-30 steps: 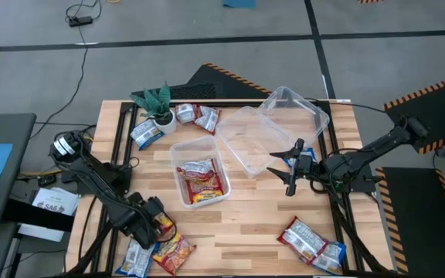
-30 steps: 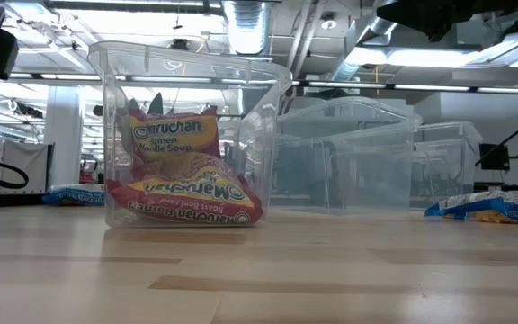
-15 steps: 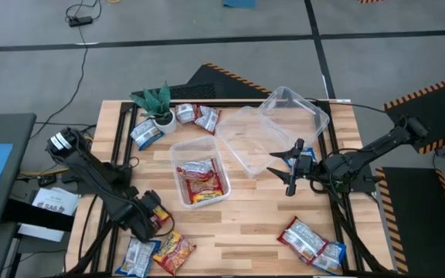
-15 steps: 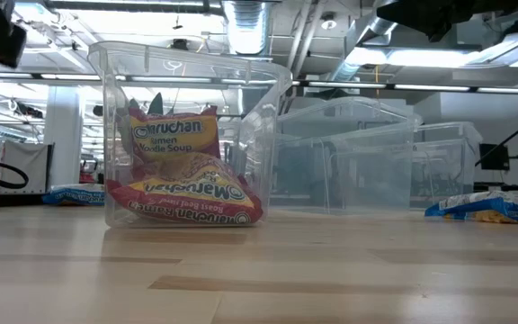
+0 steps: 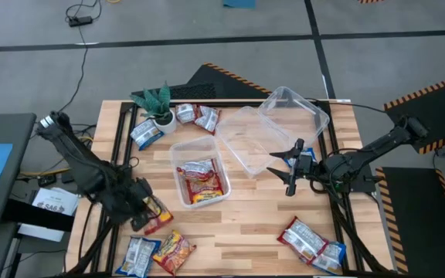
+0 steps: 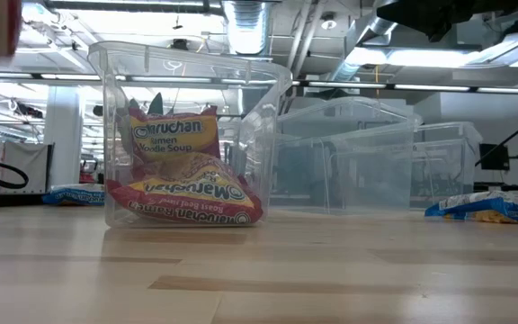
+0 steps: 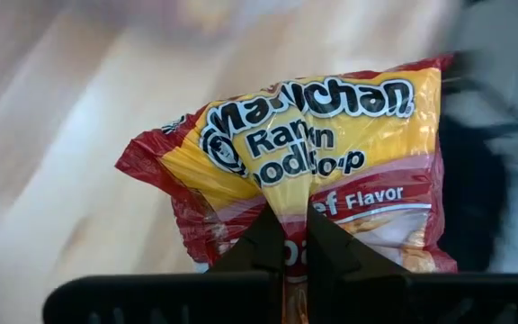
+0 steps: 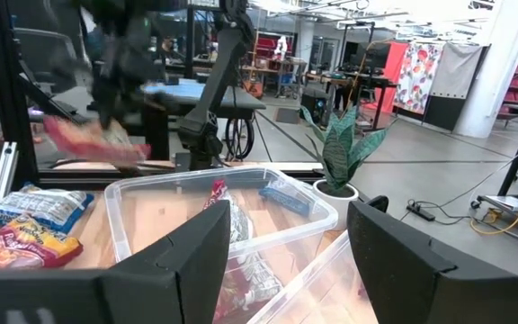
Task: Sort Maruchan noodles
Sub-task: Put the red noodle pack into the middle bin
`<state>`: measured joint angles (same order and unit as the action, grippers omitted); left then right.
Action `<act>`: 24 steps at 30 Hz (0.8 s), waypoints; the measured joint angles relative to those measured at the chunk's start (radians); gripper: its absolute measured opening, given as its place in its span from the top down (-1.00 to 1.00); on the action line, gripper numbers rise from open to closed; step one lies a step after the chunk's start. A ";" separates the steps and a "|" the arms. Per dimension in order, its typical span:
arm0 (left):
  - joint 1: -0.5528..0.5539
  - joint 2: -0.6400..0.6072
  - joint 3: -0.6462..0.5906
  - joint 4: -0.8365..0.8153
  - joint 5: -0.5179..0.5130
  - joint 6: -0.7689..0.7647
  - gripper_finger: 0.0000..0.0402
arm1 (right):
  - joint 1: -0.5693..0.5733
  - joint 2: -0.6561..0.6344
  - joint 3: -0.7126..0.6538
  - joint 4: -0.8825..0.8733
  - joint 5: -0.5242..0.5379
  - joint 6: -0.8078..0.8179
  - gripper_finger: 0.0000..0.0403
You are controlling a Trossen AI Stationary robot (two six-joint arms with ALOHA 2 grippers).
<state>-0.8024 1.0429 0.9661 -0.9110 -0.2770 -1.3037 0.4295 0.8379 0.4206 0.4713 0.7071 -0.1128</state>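
Note:
A red-and-yellow Maruchan noodle packet (image 7: pixel 313 144) hangs in my left gripper (image 7: pixel 286 229), which is shut on it above the table's near left part (image 5: pixel 144 210). A clear tub (image 5: pixel 199 181) at mid-table holds red packets (image 6: pixel 183 175). On the table lie more packets: two near left (image 5: pixel 157 253), two near right (image 5: pixel 314 245) and three far left (image 5: pixel 178 122). My right gripper (image 5: pixel 288 166) waits open at the right, beside an empty tub (image 5: pixel 247 140). My left gripper pinches the packet's face (image 7: pixel 288 209) between its two shut fingers, about midway along one long edge. The film puckers into a ridge running away from the fingertips. The packet (image 5: pixel 156 221) hangs below the fingers, tilted and lifted clear of the table.
A second empty clear tub (image 5: pixel 293 112) leans at the far right behind the first. A small potted plant (image 5: pixel 157 104) stands at the far left corner. Bare wood lies between the filled tub and the near edge.
My left gripper has shut on the red-and-yellow packet at the near left. It has then risen with it and moved a little toward the far edge. The packet is lifted clear of the table; the two packets beside it stay put.

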 joint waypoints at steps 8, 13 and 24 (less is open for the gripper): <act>0.036 -0.038 0.190 0.000 -0.257 0.349 1.00 | 0.000 0.000 0.000 0.000 0.000 0.000 -0.23; 0.158 -0.038 0.223 0.005 -0.307 0.606 1.00 | 0.000 0.000 0.000 0.000 0.000 0.000 -0.23; 0.467 -0.020 0.223 0.147 -0.172 0.987 1.00 | -0.001 0.000 0.000 0.000 0.000 -0.016 -0.23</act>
<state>-0.3350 1.0232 1.1896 -0.7637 -0.4489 -0.3171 0.4287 0.8379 0.4206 0.4717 0.7071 -0.1287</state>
